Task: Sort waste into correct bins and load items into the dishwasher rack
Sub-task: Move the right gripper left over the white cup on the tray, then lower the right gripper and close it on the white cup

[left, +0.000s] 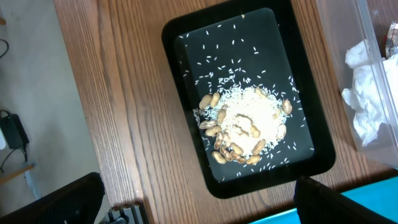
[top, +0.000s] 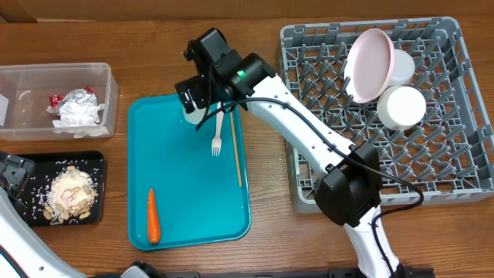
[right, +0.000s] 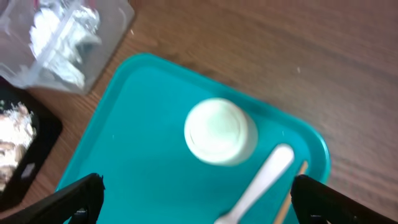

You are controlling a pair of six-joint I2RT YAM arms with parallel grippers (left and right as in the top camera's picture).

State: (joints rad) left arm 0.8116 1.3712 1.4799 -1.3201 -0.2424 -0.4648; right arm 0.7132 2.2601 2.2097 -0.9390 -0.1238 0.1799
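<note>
Widely spread, right jaws hover over the teal tray's (top: 193, 193) cup (right: 221, 132).
Left jaws gape left of that tray.

Quick rundown, L to R from above: tub (top: 104, 73) sat at the far left w/ the napkin (top: 76, 116) and foil wrapper (top: 77, 98) inside, wrapper just behind the napkin. Right in front of the tub was the shallow tray (top: 98, 161), food scraps (top: 72, 193) heaped in its middle, crumbs scattered around. Serving tray (top: 193, 216) lay mid-table, just beside both. On it: cup (right: 219, 132) at the far end, fork (top: 218, 137) just right of it, thin stick (top: 237, 154) right of the fork, carrot (top: 153, 216) in the near-left corner, well apart from the rest. Dishwasher rack (top: 309, 46) took the right side; plate (top: 367, 66) leaned tilted in its far part, one bowl (top: 401, 66) touching it on the right, another bowl (top: 401, 106) just in front of that one.
</note>
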